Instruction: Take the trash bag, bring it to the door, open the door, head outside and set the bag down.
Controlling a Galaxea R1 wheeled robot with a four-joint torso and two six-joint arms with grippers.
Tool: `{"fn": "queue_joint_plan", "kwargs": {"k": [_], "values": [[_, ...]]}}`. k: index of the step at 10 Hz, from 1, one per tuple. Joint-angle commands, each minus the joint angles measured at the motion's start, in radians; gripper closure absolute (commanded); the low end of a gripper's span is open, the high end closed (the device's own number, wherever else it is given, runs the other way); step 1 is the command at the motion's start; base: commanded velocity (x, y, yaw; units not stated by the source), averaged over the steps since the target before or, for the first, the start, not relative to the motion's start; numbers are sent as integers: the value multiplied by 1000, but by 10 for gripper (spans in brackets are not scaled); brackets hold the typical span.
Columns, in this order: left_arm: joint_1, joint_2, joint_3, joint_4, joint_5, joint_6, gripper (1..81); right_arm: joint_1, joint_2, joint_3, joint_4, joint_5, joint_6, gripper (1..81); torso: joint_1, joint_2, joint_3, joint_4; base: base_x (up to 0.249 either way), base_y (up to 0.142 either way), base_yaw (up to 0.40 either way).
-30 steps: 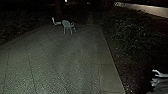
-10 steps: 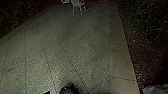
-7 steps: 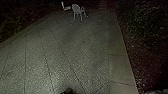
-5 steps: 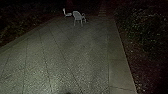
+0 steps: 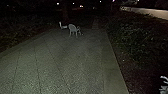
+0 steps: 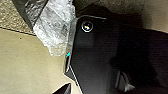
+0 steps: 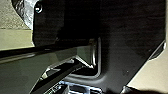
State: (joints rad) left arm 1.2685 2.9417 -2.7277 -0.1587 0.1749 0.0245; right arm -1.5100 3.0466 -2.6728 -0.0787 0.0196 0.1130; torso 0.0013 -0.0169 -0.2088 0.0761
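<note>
Bag, clear and crumpled, shows just beside the robot's dark plate in the left wrist view, over the seam where speckled paving meets its smooth border. A dark, creased part lies against the clear plastic; whether the whole rests on the ground, I cannot tell. A bit of the same clear plastic shows past the plate's rim in the right wrist view. Whether the left gripper and the right gripper are open, closed or gripping the bag, I cannot tell either. In the head view, a pale chair stands upright near the paving's far edge, closer to its far left corner than to the far right one. A second chair is near it, a little farther towards that left corner. The border runs along the paving's right edge, with dark ground and shrubs beyond; more growth lines the left edge. Past the far right corner is a pale paved strip, and small lights dot the dark beyond the far edge. A pale, jagged shape sits well outside the right edge, too unclear to name.
</note>
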Motion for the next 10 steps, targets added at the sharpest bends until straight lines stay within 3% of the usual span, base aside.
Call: {"fn": "queue_joint_plan", "kwargs": {"k": [1,2,3,4,6,8,9,10], "values": [[35,54,-29,116,9,5,10,21,19,24,-1,-56,1,10,0,0,-3,2,0,0,0],[51,62,-29,125,2,5,10,20,19,22,-1,-55,1,10,-1,0,26,-21,0,0,0],[70,70,-37,130,-41,5,10,20,19,22,-1,-40,2,10,-1,-2,34,-33,0,0,0],[90,80,-47,131,-74,5,10,20,19,22,-1,-36,2,10,-1,-2,42,-36,0,0,0],[131,120,-84,159,-90,6,10,18,20,22,-1,-35,2,10,-1,-2,40,-37,0,0,0],[141,149,-123,157,-97,5,10,17,22,24,-4,-35,2,10,-1,-2,41,-37,0,0,0],[141,149,-126,156,-97,3,10,15,23,22,-6,-35,2,10,-1,-2,122,-37,0,0,0],[141,146,-126,154,-98,3,10,15,22,22,-6,-35,2,10,-1,-2,145,-37,0,0,0]]}}
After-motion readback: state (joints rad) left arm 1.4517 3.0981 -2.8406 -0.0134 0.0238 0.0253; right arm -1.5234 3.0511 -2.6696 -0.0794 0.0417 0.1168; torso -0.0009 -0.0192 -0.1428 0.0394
